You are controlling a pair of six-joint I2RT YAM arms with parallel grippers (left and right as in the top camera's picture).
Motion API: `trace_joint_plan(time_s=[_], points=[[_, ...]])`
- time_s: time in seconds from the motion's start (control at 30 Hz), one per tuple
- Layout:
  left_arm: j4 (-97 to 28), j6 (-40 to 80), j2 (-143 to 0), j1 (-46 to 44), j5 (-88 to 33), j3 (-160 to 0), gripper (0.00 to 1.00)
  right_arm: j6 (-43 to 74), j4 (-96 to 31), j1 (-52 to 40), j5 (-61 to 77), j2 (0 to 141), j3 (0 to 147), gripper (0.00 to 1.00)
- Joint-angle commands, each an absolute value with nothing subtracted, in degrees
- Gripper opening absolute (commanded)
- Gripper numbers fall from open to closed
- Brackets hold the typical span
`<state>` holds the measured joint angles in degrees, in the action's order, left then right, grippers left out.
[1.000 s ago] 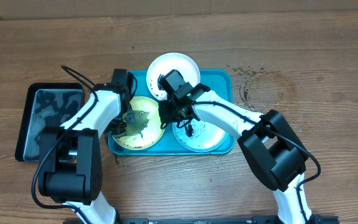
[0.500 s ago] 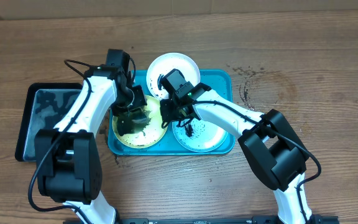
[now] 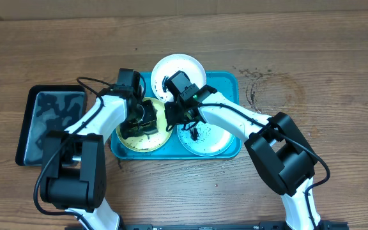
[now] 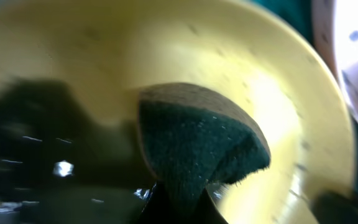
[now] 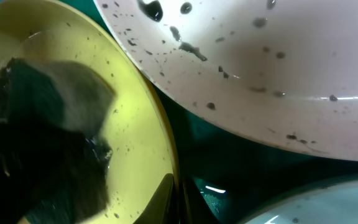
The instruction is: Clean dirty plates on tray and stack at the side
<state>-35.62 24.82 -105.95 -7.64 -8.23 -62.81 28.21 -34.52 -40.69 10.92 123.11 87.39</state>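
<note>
Left hand (image 3: 138,121) clamped tight on dark green sponge (image 4: 197,143), pressed onto yellow plate (image 3: 140,144) right under it. Right hand (image 5: 176,193) closed, prob. pinching that plate's rim. White plate (image 3: 185,66) behind right hand, blue plate (image 3: 211,138) beside it, on turquoise tray (image 3: 226,83).

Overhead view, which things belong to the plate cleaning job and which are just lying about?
Job: turquoise tray, yellow-green plate, white plate, light blue plate, dark sponge, black tray beside the turquoise one.
Lying about: dark specks on the wooden table.
</note>
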Motion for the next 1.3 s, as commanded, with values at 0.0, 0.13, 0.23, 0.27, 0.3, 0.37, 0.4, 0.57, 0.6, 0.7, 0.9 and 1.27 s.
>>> trace_joint_plan(time_s=[0.0,0.13,0.23,0.27,0.3,0.37,0.4,0.57,0.6,0.7,0.9,1.27], points=[[-36.47,25.58,-107.81,-7.38,17.78,-60.1,0.04,27.64,-34.74,-40.36,10.35,123.02,89.01,0.04],[-37.93,25.8,-107.77,-7.38,29.87,-60.34,0.04,27.64,-34.83,-40.36,10.33,123.02,89.01,0.04],[-40.12,25.8,-107.77,-7.38,31.73,-61.98,0.04,27.62,-34.87,-40.36,10.33,123.02,89.01,0.04],[-41.56,25.82,-107.74,-7.38,31.73,-63.24,0.04,27.59,-34.87,-40.36,10.31,123.02,89.01,0.04],[-42.85,25.82,-107.7,-7.38,31.73,-64.36,0.04,27.59,-34.85,-40.36,10.31,123.02,89.01,0.04],[-47.9,27.38,-106.89,-7.35,31.73,-69.12,0.04,26.72,-34.83,-40.36,10.35,123.0,89.01,0.04],[-49.65,28.82,-106.39,-7.29,31.68,-70.96,0.04,26.52,-34.83,-40.36,10.35,122.85,89.01,0.04],[-54.98,31.97,-101.34,-5.89,29.08,-79.4,0.04,25.04,-34.65,-40.36,10.35,120.99,89.01,0.04],[-55.02,31.97,-99.96,-5.28,28.32,-80.44,0.04,24.27,-34.59,-40.38,10.35,120.42,89.01,0.04],[-53.76,31.92,-95.18,-1.69,25.06,-82.41,0.04,22.41,-34.52,-40.53,10.35,118.15,89.03,0.04],[-52.12,31.73,-90.74,11.16,15.88,-82.43,0.04,18.5,-33.06,-40.6,10.09,113.95,89.03,0.04],[-48.53,29.87,-101.21,26.0,8.25,-81.36,0.04,16.03,-31.14,-40.6,4.97,110.67,89.03,0.04]])
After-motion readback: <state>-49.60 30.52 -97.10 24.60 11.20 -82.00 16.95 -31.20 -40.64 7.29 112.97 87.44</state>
